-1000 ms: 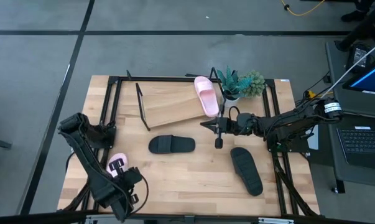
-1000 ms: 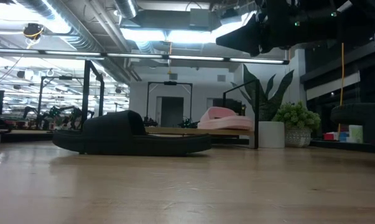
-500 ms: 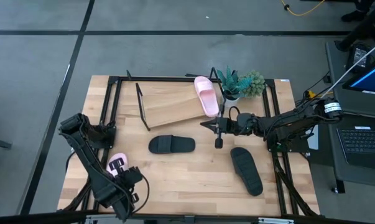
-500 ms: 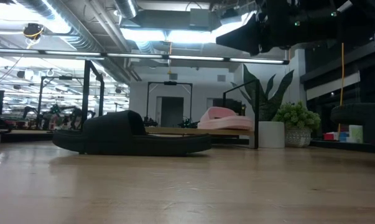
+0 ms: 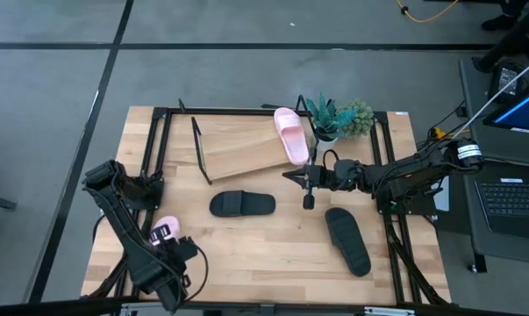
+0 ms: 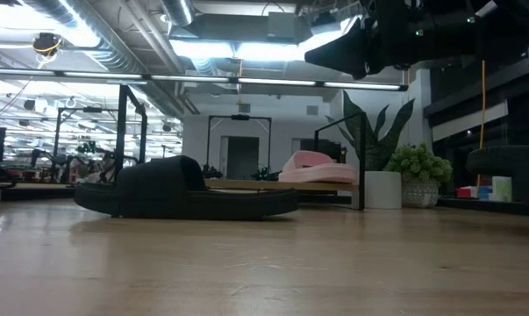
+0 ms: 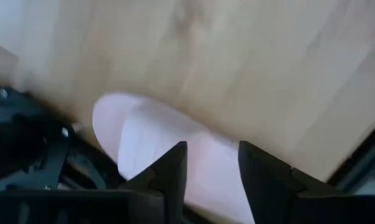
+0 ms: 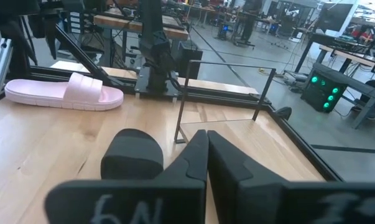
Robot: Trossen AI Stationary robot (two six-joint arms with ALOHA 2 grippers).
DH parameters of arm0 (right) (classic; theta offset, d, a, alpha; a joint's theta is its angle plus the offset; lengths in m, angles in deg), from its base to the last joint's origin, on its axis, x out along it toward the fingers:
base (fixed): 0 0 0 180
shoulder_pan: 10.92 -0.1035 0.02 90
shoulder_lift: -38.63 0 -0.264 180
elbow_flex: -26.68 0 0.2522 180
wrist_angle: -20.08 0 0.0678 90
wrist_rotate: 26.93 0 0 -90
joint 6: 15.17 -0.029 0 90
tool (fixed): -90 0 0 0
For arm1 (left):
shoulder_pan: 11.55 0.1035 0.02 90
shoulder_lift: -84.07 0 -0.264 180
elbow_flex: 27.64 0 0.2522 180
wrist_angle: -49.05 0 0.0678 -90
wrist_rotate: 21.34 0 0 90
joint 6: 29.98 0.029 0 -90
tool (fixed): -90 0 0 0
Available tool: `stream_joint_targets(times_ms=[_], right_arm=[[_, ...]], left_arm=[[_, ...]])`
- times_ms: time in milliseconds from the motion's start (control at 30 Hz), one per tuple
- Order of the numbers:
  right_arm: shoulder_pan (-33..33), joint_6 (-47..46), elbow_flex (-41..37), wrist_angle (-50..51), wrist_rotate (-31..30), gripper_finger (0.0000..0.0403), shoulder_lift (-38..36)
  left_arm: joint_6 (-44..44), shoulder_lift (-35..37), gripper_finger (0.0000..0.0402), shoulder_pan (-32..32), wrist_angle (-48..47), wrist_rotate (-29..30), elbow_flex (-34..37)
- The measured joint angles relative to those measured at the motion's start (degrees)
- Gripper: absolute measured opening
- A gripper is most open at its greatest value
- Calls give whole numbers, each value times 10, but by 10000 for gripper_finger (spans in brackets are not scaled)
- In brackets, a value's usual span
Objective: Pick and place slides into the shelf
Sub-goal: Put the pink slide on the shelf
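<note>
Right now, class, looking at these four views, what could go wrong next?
The left end effector is open over the pink slide near the table's front-left edge; a bad grip could push it off. The placed pink slide sits at the shelf's right end and might slip.

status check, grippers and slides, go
Left gripper open over pink slide at table's near left. Right gripper shut, empty, mid-table. One pink slide on shelf; two black slides on table.

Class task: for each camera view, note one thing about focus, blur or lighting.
High view: evenly lit, sharp. Low view: bright ceiling lights behind, black slide dark against them. Left wrist view: soft, close-up pink slide washed pale. Right wrist view: own end effector blurred, pink slide beyond clearer.
</note>
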Motion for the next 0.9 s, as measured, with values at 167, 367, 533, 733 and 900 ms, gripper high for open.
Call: stream_joint_targets(times_ms=[167, 367, 533, 733, 900], right_arm=[[0, 0, 0, 0, 0, 18, 0], [0, 0, 0, 0, 0, 18, 0], [0, 0, 0, 1, 0, 19, 0], [0, 1, 0, 1, 0, 19, 0], [0, 2, 0, 1, 0, 19, 0]], left_arm=[[-2, 0, 149, -17, -1, -3, 6], [-22, -1, 150, -37, -13, -12, 43], [-73, -1, 149, -54, -5, -53, 65], [-87, -1, 150, -65, 15, -53, 70], [-85, -1, 151, -70, 20, -44, 77]])
